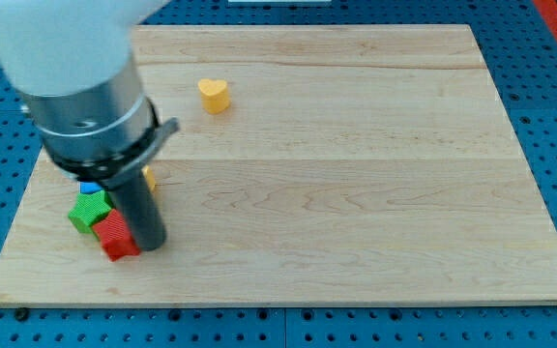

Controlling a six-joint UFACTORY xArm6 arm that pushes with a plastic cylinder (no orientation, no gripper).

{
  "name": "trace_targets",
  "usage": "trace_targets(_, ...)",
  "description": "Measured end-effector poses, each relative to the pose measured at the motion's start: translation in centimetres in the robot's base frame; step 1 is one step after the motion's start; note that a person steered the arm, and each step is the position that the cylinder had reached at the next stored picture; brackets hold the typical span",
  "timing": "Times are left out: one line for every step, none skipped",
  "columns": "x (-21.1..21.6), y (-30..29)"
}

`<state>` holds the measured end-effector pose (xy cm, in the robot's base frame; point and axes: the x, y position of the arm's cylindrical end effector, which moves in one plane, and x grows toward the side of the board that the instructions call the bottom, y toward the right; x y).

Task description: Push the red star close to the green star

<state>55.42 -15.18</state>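
The red star [115, 235] lies near the board's lower left. The green star [89, 210] sits just up and left of it, and the two touch. My tip [151, 243] rests on the board right against the red star's right side. The arm's wide body hides the area above these blocks.
A yellow heart [215, 95] sits near the view's top, left of centre. A blue block [89, 188] peeks out above the green star, and a yellow-orange block [149, 177] shows beside the rod; both are mostly hidden. The wooden board's left edge [13, 232] is close to the stars.
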Motion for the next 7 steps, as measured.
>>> trace_targets(0.0,-1.6)
trace_targets(-2.0,3.3)
trace_targets(-5.7,10.0)
trace_targets(-8.1,9.5)
trace_targets(-10.5,5.7)
trace_targets(-12.6,0.1)
trace_targets(-11.2,-1.2)
